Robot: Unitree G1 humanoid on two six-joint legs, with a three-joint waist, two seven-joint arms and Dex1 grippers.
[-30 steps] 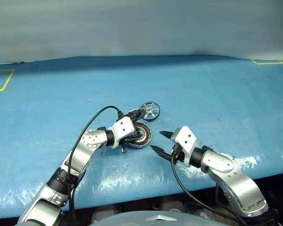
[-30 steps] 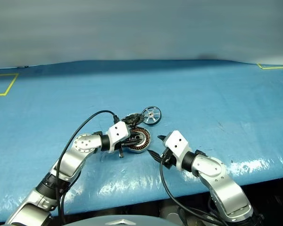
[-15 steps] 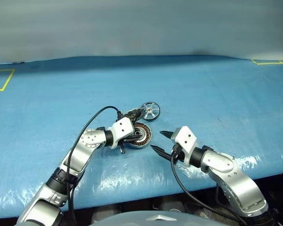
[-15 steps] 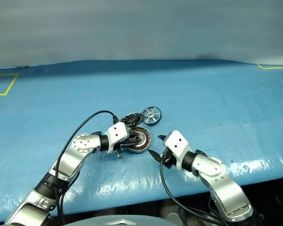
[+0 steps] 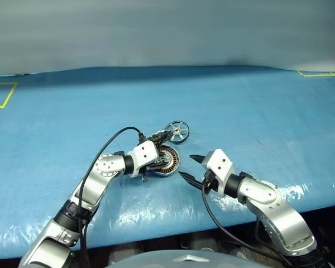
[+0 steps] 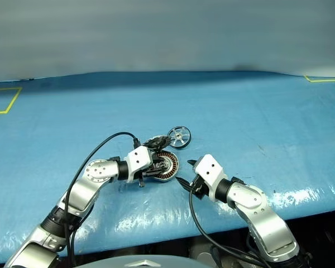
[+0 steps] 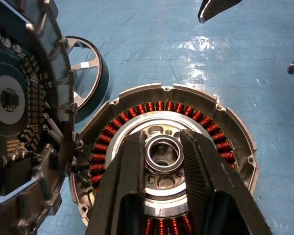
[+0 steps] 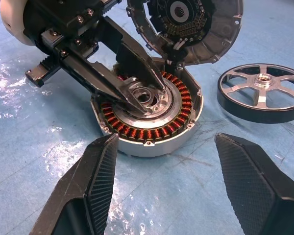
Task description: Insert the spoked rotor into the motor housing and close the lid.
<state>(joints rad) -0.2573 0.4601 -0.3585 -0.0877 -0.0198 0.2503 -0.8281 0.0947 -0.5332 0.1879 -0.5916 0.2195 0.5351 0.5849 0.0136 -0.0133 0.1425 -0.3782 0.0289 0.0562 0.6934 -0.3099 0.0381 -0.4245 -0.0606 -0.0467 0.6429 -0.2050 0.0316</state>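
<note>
Now spread a little wider than a second ago, with the left claw (image 7: 162,161) still over the motor housing (image 8: 149,115), black fingers (image 7: 125,181) flanking the silver centre ring, gripping nothing visible. Right claw (image 8: 169,188) unchanged, gaping empty just short of the housing, fingertips apart. Round cup ringed with copper-orange windings sitting on the blue bench (image 5: 257,111) toward its near edge, notched grey lid (image 8: 186,27) tilted up open at its far side, shiny spoked rotor (image 5: 177,132) flat just beyond.

Polished metal spoked rotor (image 8: 262,92), copper-wound motor housing (image 8: 152,115), glossy plastic sheet (image 5: 257,106)
</note>
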